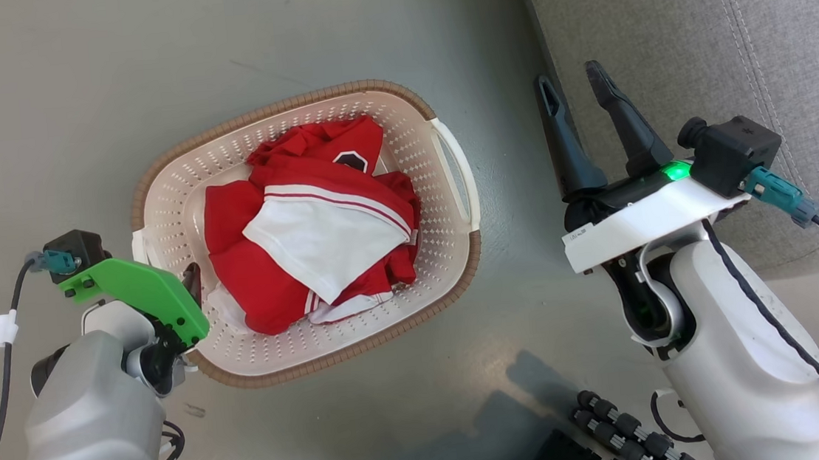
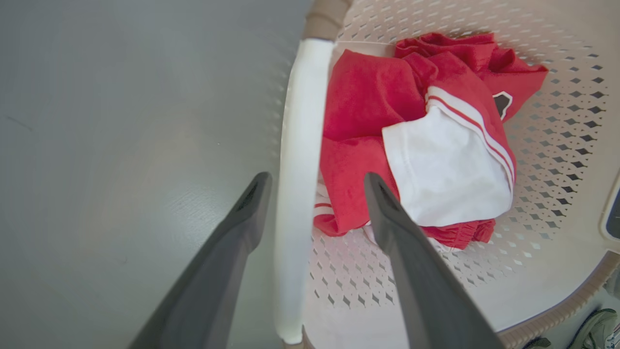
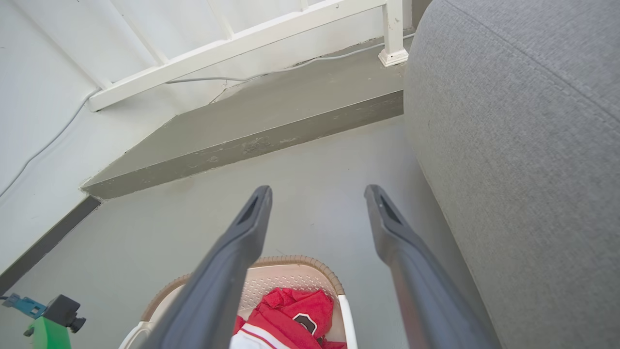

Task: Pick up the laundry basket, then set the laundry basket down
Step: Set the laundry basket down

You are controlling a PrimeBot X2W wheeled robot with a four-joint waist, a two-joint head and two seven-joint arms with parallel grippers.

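Plainly from its wrist, left tool (image 2: 316,179) wide astride laundry basket (image 2: 557,145) handle (image 2: 300,145), right tool (image 1: 570,76) wide.

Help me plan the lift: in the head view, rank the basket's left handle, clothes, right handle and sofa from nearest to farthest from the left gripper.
1. Left handle, straddled by the left gripper.
2. Clothes, in the middle of the basket.
3. Right handle, on the basket's far side.
4. Sofa, far right.

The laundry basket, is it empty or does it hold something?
Not empty: the laundry basket holds crumpled red and white clothes, covering part of its floor.
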